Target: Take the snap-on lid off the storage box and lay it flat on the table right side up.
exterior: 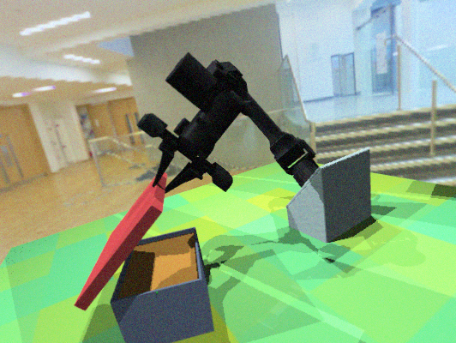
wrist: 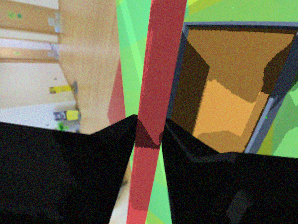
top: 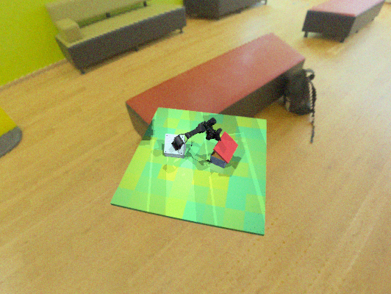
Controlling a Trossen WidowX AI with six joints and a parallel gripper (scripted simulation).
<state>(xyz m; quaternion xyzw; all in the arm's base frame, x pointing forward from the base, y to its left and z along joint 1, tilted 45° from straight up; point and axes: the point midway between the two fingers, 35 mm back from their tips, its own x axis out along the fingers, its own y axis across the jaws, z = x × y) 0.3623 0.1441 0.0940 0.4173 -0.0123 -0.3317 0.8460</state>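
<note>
The red lid [top: 226,147] [exterior: 124,240] [wrist: 162,65] is off the box and steeply tilted, its upper edge at my fingers and its lower edge out past the box's far side. My gripper [exterior: 161,188] [wrist: 150,122] is shut on the lid's upper edge, above and to the side of the box. The dark blue-grey storage box [top: 218,160] [exterior: 165,315] [wrist: 240,25] stands upright on the table with its top open and its orange-brown inside showing. Whether the lid touches the box wall is hard to tell.
The patterned green table [top: 176,198] [exterior: 274,309] carries the box and my arm. The arm's grey base block [top: 174,154] [exterior: 347,197] stands on the other side from the lid. A red-topped bench [top: 220,77] is beyond the table's back edge.
</note>
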